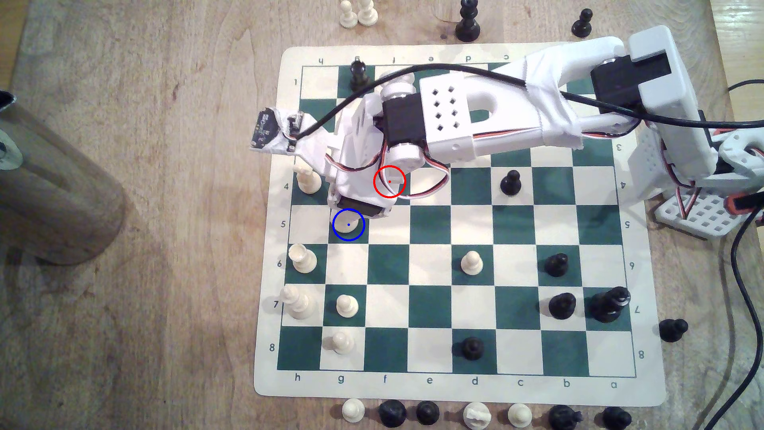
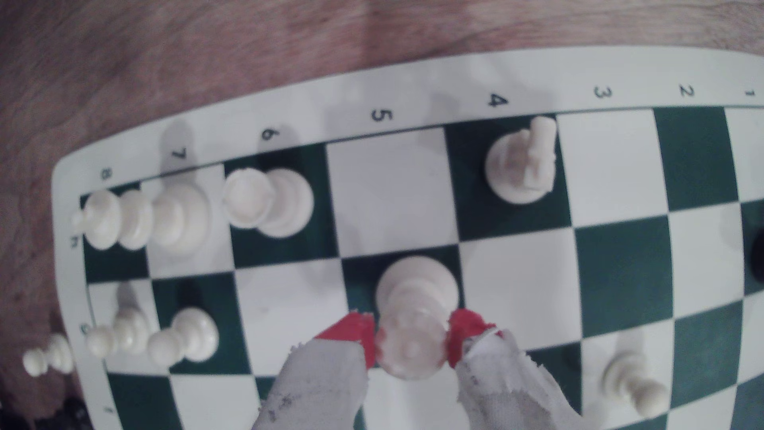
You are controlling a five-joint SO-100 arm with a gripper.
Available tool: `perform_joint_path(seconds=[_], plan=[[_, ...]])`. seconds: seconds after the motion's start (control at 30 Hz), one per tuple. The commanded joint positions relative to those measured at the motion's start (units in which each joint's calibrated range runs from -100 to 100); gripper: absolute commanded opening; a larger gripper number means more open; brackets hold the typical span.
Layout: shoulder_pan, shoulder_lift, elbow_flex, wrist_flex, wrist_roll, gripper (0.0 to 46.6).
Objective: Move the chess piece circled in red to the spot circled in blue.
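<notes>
gripper point(image 2: 411, 341) clamping cream queen point(image 2: 413, 314) — blue-ringed square point(image 1: 355, 236)

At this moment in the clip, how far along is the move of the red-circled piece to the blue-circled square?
Nearly finished. Done: the cream piece stands with its base on the blue-ringed green square at g5, away from the red ring. In hand: the gripper has its red fingertips against the piece's head. Left: opening the jaws and backing the arm off.

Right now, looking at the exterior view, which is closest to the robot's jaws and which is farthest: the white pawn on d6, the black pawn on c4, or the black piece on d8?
From the gripper:
1. White pawn on d6, toward the exterior view's right.
2. Black pawn on c4, farther right.
3. Black piece on d8, near the board's lower edge.
</notes>
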Motion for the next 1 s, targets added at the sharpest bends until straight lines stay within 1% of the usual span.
perform_joint_path(seconds=[0.0,0.47,0.63,0.97], plan=[[-0.2,-6.1,-0.9,0.8,-0.3,2.6],[-1.2,-10.4,0.2,0.3,-1.0,2.6],[-0.6,-9.2,1.0,-0.2,-1.0,3.7],[0.8,-8.4,1.5,-1.5,-0.8,3.5]])
